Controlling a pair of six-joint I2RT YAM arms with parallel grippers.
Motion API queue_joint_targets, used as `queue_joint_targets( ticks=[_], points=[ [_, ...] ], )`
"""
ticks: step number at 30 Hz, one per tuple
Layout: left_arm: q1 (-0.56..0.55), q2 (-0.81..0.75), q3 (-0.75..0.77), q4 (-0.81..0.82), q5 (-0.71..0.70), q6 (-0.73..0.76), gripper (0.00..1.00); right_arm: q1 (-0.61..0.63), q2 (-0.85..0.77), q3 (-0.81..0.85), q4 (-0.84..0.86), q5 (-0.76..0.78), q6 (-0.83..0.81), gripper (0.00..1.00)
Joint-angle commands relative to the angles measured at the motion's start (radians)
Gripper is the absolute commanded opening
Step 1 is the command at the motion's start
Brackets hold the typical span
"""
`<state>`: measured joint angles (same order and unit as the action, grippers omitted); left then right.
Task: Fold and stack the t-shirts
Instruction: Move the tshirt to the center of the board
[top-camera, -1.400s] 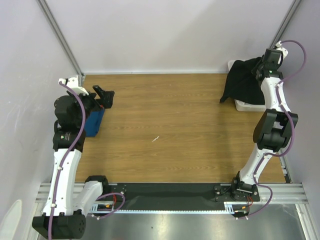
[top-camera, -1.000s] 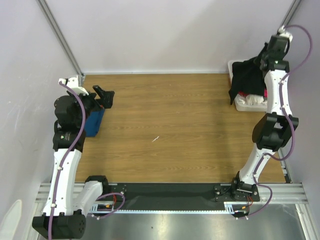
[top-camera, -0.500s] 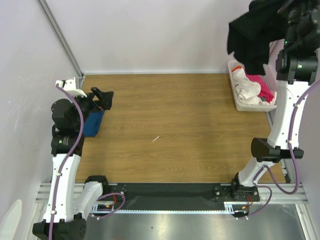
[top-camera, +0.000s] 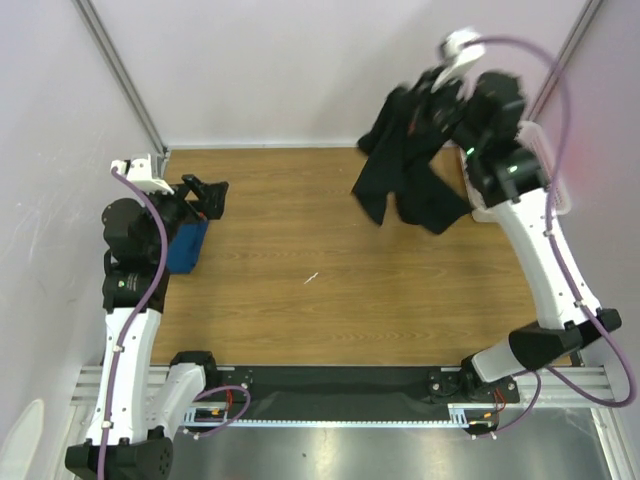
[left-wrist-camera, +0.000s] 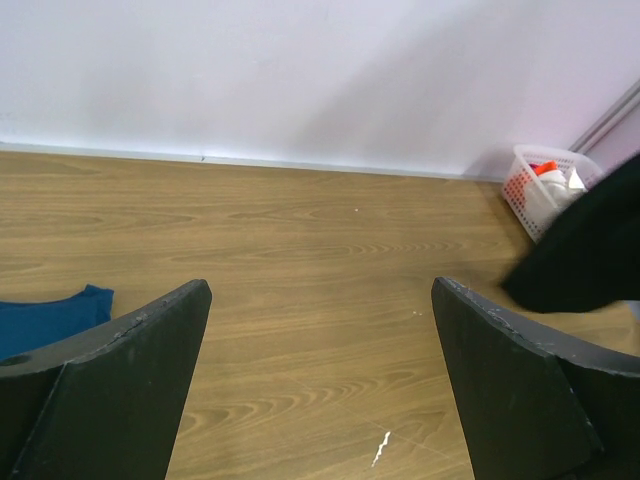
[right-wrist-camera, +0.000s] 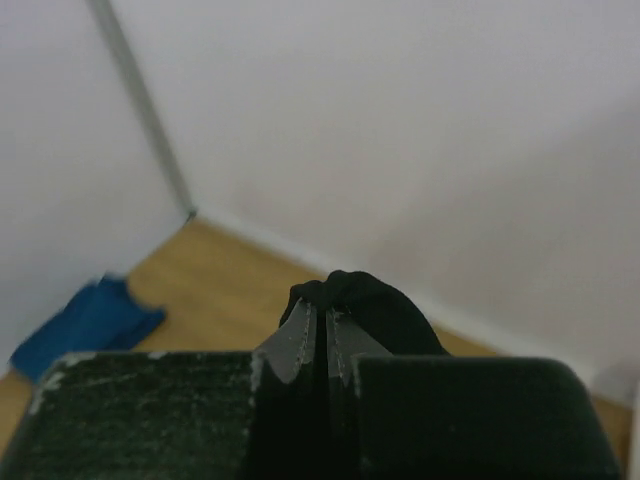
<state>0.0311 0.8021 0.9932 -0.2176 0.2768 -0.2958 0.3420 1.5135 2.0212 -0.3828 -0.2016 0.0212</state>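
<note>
Beneath the right claw (right-wrist-camera: 325, 328), the black t-shirt (top-camera: 405, 180) hangs, pinched in it.

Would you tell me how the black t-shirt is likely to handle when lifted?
Probably floppy: the black t-shirt hangs in loose folds from the right gripper. Likely light, since one small pinch holds it up. Its free hem may swing.

No legible text or labels anywhere.
</note>
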Motion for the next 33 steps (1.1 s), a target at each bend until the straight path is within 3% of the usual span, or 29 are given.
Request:
queue_joint_targets(
  ticks=[1,5,8,10,11,14,16,20,21,26,33],
  points=[
    [-0.005,-0.012,-0.011,0.052,0.058,-0.003,1.0,0.119,-0.116,-0.174,0.108,0.008,-0.012,0.0],
    [-0.016,-0.014,-0.014,0.053,0.059,0.0,1.0,0.209,-0.115,-0.411,0.175,0.03,0.016,0.0],
    [-0.02,-0.02,-0.016,0.052,0.059,0.004,1.0,0.233,-0.055,-0.495,0.162,-0.025,0.071,0.03],
    [-0.02,-0.023,-0.019,0.052,0.056,0.007,1.0,0.255,0.01,-0.507,0.113,-0.041,0.091,0.27],
    [-0.022,-0.023,-0.021,0.052,0.05,0.01,1.0,0.259,0.025,-0.516,0.06,-0.045,0.092,0.66],
    [-0.023,-0.001,-0.013,0.032,0.058,0.023,1.0,0.259,0.045,-0.558,-0.016,-0.026,0.12,0.95],
    [-0.057,0.026,0.004,0.008,0.058,0.03,1.0,0.229,0.027,-0.611,-0.019,-0.018,0.166,0.99],
    [-0.108,0.153,0.058,-0.098,0.021,0.014,1.0,-0.016,-0.054,-0.732,0.086,-0.225,0.343,0.99],
    [-0.131,0.173,0.068,-0.117,-0.049,0.008,1.0,-0.043,-0.067,-0.76,0.111,-0.237,0.355,0.99],
    [-0.344,0.345,0.114,-0.112,-0.307,-0.103,1.0,-0.06,-0.061,-0.832,0.13,-0.082,0.35,1.0],
    [-0.428,0.563,0.012,0.066,-0.334,-0.324,0.98,-0.058,-0.006,-0.855,0.16,-0.076,0.35,0.99]
  ],
)
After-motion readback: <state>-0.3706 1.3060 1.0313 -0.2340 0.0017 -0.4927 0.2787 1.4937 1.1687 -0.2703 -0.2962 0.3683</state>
